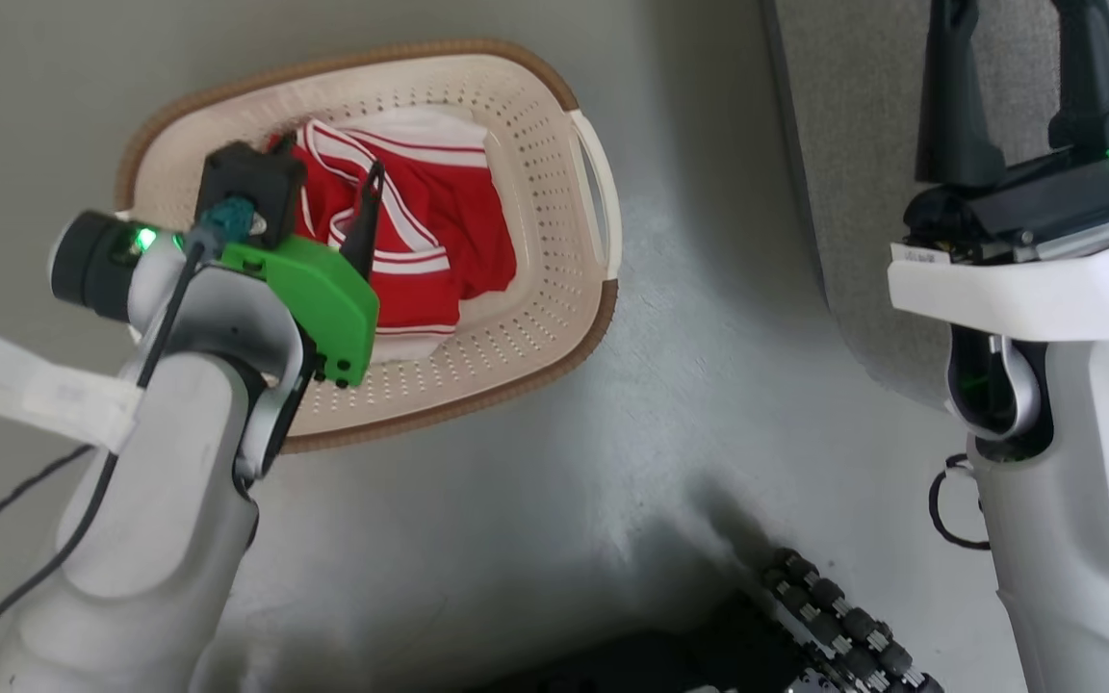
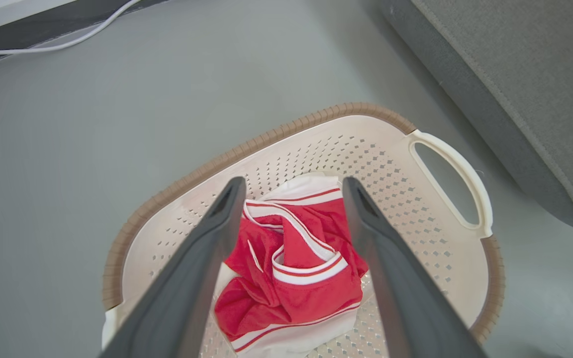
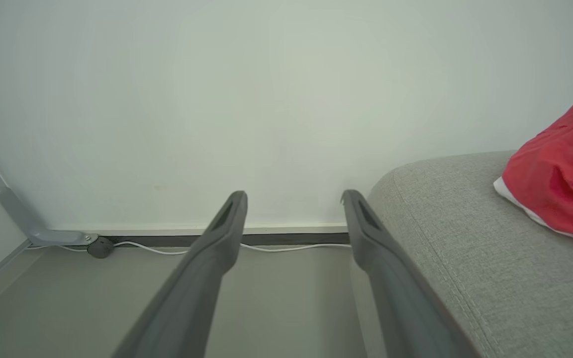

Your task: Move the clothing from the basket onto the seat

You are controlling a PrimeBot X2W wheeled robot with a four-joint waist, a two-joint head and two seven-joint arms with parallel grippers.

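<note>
Red, white-striped clothing [image 2: 306, 293] lay crumpled in the basket [image 2: 416, 209], its sides hidden behind my open left gripper [image 2: 294, 184]; my right gripper [image 3: 294, 194] gaped empty.

Red clothing [image 2: 291, 268] with white trim lies crumpled inside the cream perforated basket [image 2: 416, 199], brown-rimmed, upright, near the grey fabric seat [image 3: 445, 248]. 1 red garment [image 3: 560, 184] rests on the seat.

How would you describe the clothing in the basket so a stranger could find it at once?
On the floor beside the grey sofa stands an oval cream basket with a brown rim. Crumpled inside lies the clothing: bright red fabric with white striped bands, against pale perforated plastic.
</note>
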